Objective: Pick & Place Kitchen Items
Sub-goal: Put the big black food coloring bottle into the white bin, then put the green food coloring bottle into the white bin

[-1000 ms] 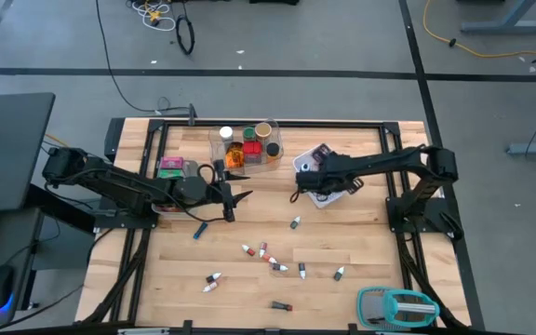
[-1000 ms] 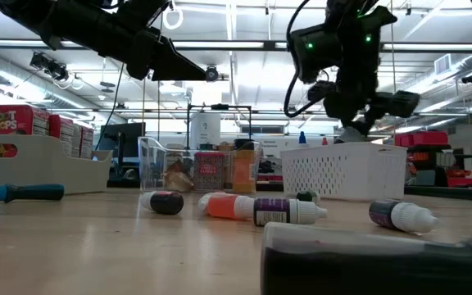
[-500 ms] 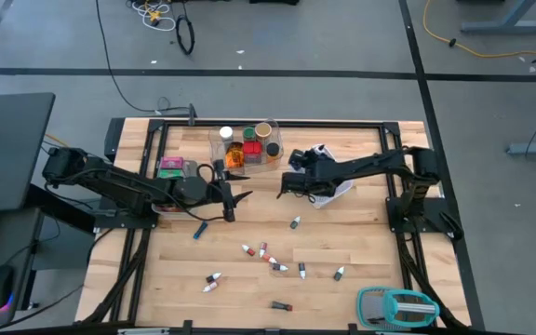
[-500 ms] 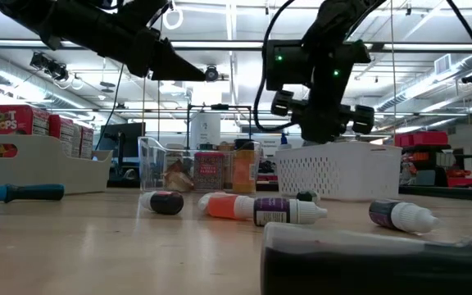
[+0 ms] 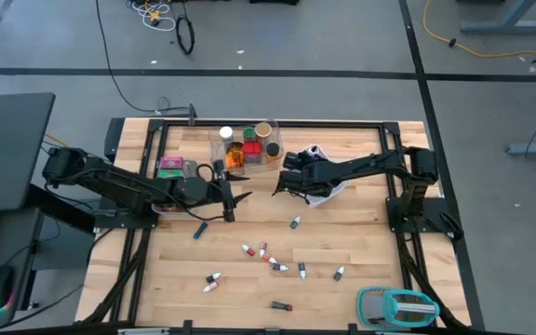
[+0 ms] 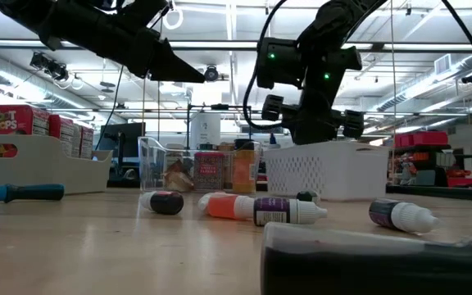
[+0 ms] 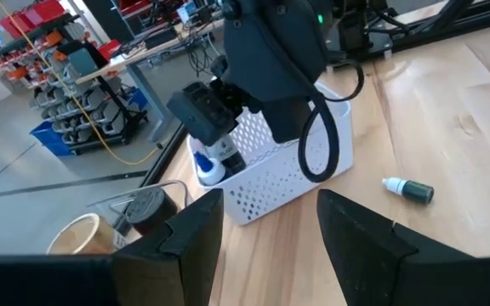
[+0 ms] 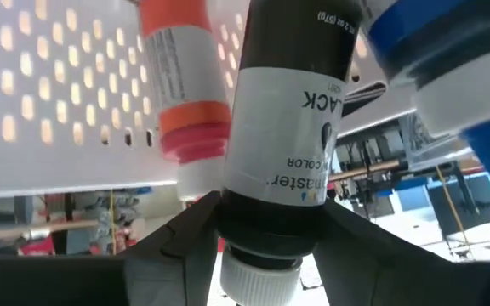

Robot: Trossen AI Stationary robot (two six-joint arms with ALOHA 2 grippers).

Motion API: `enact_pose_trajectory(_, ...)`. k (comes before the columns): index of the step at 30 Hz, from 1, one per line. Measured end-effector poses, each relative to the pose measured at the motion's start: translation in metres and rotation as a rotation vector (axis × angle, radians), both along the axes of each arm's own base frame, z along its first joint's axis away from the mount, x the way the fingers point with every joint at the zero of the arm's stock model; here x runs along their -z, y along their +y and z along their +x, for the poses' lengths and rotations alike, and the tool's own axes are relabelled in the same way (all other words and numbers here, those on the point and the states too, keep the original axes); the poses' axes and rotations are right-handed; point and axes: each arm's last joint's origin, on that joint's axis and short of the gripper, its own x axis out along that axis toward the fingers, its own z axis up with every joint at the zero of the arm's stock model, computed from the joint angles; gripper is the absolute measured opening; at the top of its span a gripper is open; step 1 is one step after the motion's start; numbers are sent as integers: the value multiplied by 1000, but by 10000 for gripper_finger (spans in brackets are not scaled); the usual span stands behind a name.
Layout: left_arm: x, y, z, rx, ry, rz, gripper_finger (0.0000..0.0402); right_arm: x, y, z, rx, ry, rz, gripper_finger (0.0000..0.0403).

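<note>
My right gripper reaches into the white mesh basket and is shut on a black-labelled vial with a white cap. An orange vial and a blue bottle lie beside it in the basket. My left gripper hangs open and holds nothing above the table, left of the middle. Several small vials lie on their sides on the wood. Short jars stand in the clear tray. My right gripper pinches the black-labelled vial between its two fingers at the shoulder just behind the white cap. The fingers lie along the vial, whose other end points away into the basket, next to the orange vial. Whether it rests on the basket does not show.
Pink and green boxes sit at the left by a grey bin. A blue-handled item lies near my left gripper. A dark green vial with a white cap lies near the basket. A teal-and-grey gadget is at the near right corner.
My right gripper has gone toward the table's left edge and down into the white basket, rolling its wrist as it went. The basket has slid a little toward the left. My left arm has kept its place.
</note>
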Motion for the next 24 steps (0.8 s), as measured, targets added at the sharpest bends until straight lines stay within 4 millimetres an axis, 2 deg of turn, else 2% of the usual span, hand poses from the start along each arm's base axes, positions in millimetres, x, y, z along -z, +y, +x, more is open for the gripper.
enact_pose_trajectory(8,0,-2,0,47,0,-14,201,0,-1,2,-3,-11,-7,199)
enact_pose_trajectory(15,0,-1,0,46,0,-14,201,-2,-2,9,-4,-97,-18,201)
enact_pose_trajectory(17,0,-1,0,46,0,-14,201,-4,-3,11,20,-163,-30,201)
enact_pose_trajectory(21,0,-1,0,45,-2,-19,201,-6,-4,14,148,-417,-80,201)
enact_pose_trajectory(24,0,-1,0,40,-9,-40,201,-9,-3,13,223,-537,-184,201)
